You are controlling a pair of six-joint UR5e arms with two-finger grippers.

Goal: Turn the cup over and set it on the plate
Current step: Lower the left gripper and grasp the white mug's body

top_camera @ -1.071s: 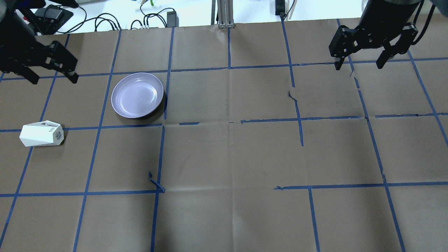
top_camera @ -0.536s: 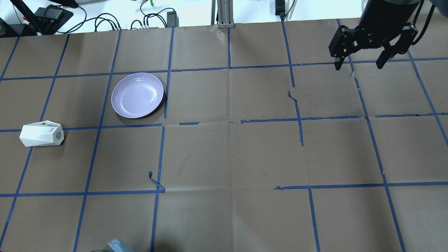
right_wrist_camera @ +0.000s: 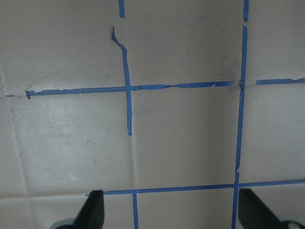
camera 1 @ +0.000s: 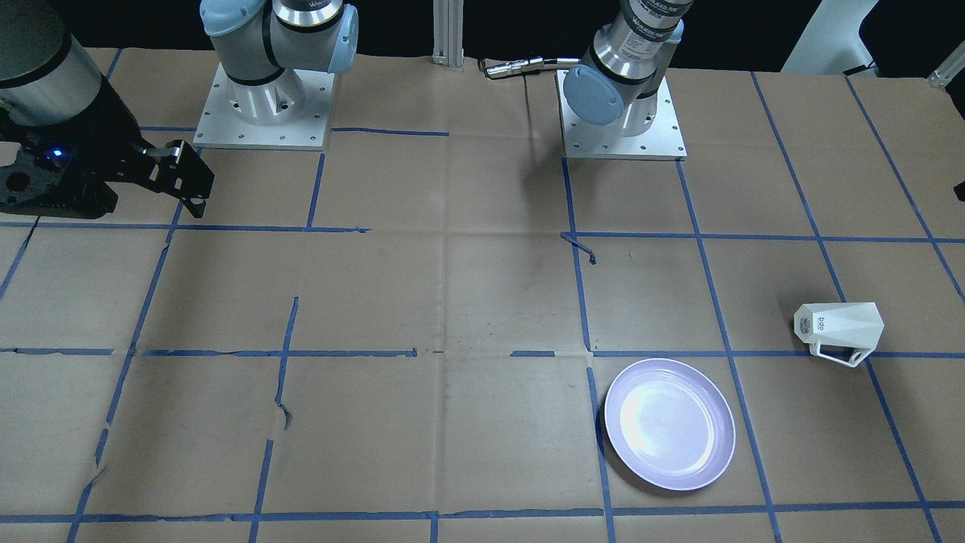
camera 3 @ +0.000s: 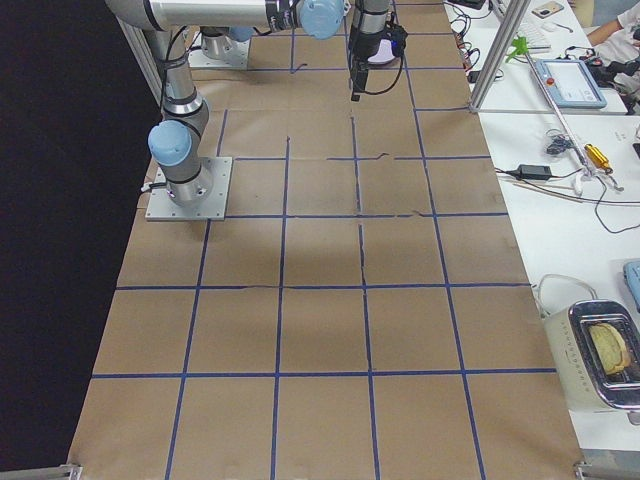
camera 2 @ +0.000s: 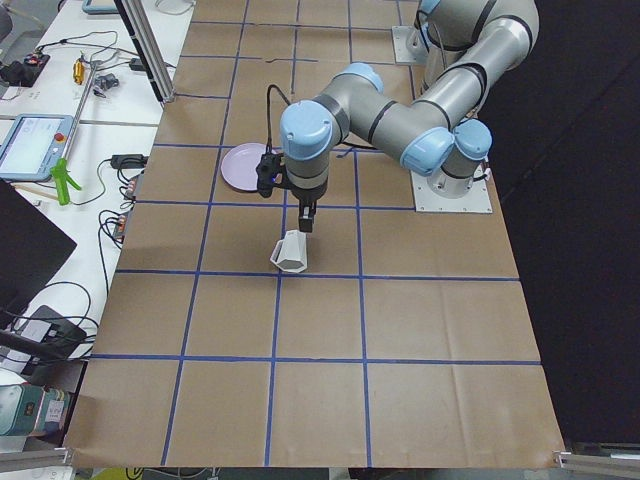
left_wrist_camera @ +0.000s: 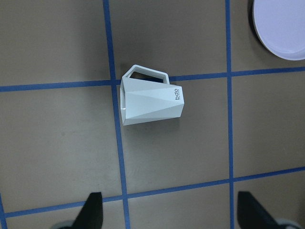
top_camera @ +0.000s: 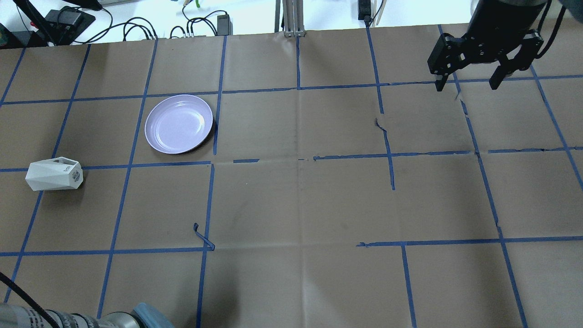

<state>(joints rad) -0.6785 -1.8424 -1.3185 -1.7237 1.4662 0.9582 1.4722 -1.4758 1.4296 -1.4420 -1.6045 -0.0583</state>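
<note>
L fingers: spread wide, holding nothing, above cup | R fingers: also wide apart, holding nothing, over tabletop, well apart from both items | cup: on its side on tabletop, logo up, handle over blue tape line | plate: flat on tabletop, nr cup, not touching.

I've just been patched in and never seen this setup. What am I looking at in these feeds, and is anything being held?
Two robot arms stand at a paper-covered table taped into blue squares. Four fixed cameras watch: one from behind the robot, one facing it, one at each table end; each wrist carries another. The cup lies on its side, apart from the empty lavender plate. The left gripper hangs open above the cup; the right gripper hangs open over bare paper. Nothing is held.
</note>
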